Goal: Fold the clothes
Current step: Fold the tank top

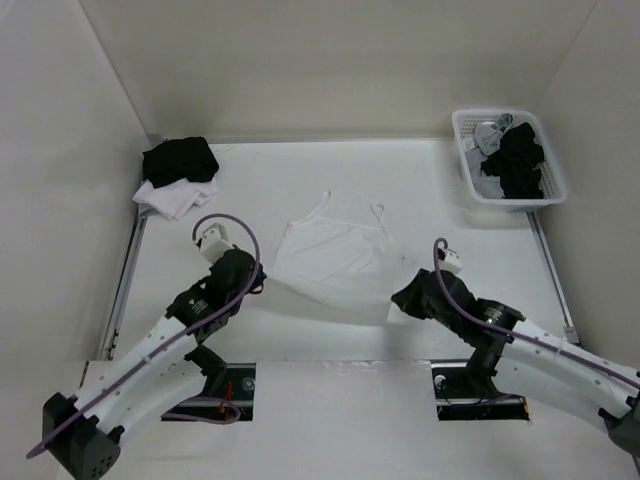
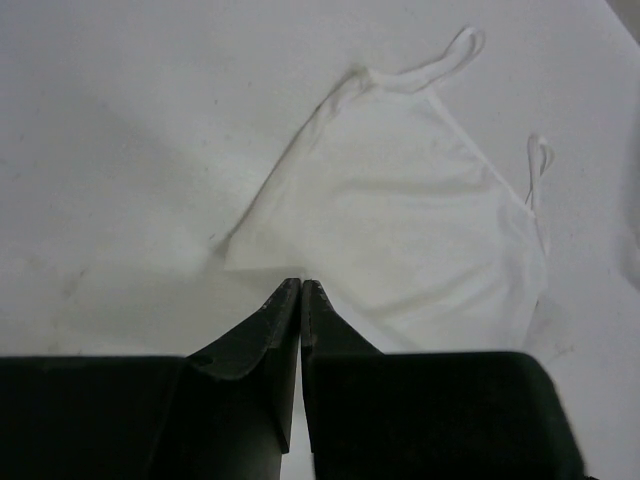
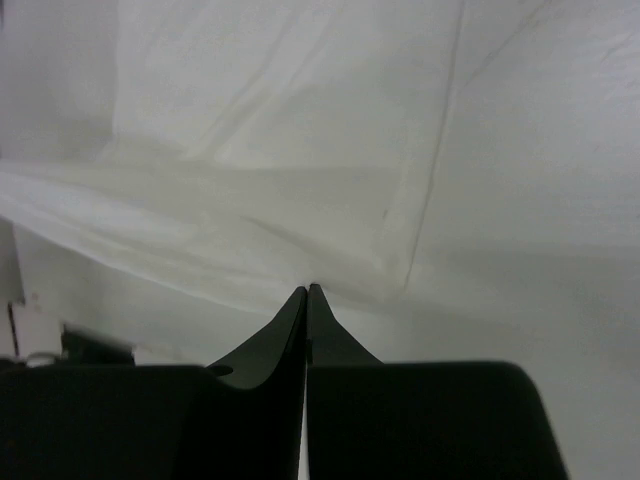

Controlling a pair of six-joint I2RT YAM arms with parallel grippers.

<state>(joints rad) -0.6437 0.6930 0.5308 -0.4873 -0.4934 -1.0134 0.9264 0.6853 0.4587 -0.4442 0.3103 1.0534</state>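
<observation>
So the white camisole [image 1: 335, 255] is lying spread out in the middle of the table [image 1: 440, 215], both straps pointing toward the far side and the hem facing the arms.

The left end effector [image 1: 258, 275] is closed, tips together right at the hem near the near-left corner. From the left wrist view the fingertips [image 2: 301, 285] sit on the fabric edge, but honestly I can't tell if any cloth is actually pinched.

The right end effector [image 1: 400, 295] is closed too, at the near-right corner. In the right wrist view the fabric [image 3: 250, 180] pulls in toward the tips and looks pinched there, with that side raised a bit and a shadow under it.

There's a black-and-white pile of folded garments [image 1: 178, 175] at the far left and a white basket [image 1: 462, 125] of dark clothes at the far right.
</observation>
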